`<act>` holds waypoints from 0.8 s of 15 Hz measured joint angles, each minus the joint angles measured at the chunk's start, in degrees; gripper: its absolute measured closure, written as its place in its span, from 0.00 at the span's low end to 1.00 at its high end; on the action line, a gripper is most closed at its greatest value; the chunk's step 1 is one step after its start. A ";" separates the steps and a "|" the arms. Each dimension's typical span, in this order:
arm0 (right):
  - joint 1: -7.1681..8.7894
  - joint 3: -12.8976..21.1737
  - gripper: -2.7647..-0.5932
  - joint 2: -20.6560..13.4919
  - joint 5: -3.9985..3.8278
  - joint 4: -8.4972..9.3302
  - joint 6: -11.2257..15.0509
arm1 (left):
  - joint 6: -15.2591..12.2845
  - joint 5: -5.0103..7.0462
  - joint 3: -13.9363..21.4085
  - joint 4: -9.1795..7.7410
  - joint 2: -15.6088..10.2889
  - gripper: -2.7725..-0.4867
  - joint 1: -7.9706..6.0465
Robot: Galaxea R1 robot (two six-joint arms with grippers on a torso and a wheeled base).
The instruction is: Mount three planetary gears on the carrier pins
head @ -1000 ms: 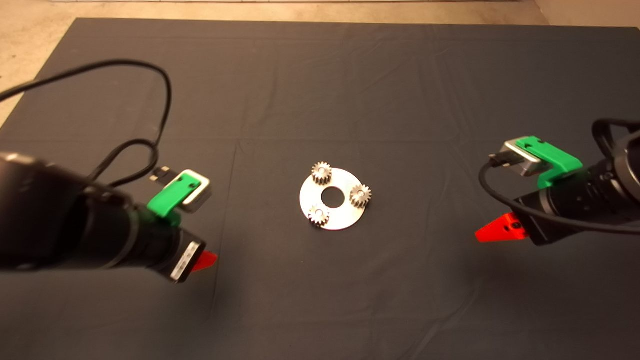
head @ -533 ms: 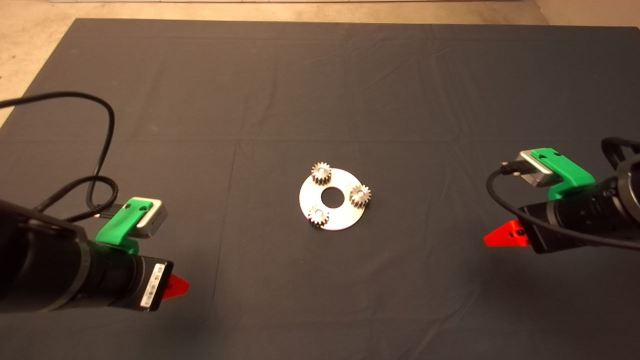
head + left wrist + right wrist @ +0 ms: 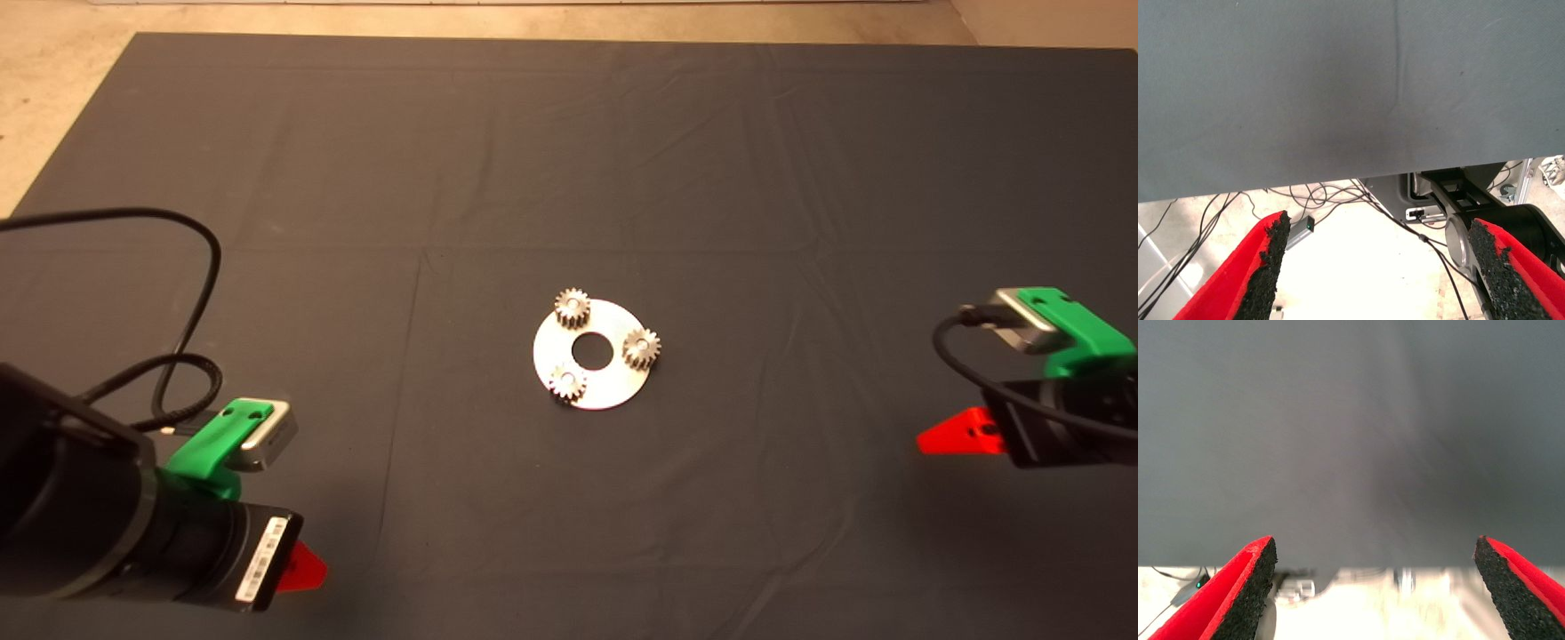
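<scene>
Three planetary gears (image 3: 570, 308) sit on carrier pins; both grippers (wide apart) hold nothing.

carrier pins (image 3: 569, 382) hidden under gears, right wrist view blurred

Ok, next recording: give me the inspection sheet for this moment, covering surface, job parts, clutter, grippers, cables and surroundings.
Surface: dark mat, creased, covering the table.
Job's things: shiny disc at mat centre; three planetary gears, far, right and near, each sitting on the disc around its central hole. The carrier pins show only as small centres inside the gears.
Clutter: nothing seen.
Grippers: left gripper low at the left edge, jaws open, nothing between them; right gripper at the right edge, jaws open, nothing between them. Both are well apart from the disc.
Cables: black cable looping over the mat behind the left arm; another on the right arm.
Surroundings: pale floor beyond the mat; loose wires below the table edge.
</scene>
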 joint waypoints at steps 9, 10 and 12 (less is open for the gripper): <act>-7.12 0.68 0.26 -1.77 -0.03 2.79 -1.41 | -0.83 -0.02 0.22 -0.66 2.26 0.39 0.33; -7.55 0.71 0.26 -1.26 -0.03 2.86 -1.39 | -1.14 -0.02 0.22 -0.66 3.30 0.39 0.33; -8.81 0.71 0.26 1.28 0.01 2.84 -0.33 | -2.41 -0.02 0.22 -0.67 5.98 0.39 0.33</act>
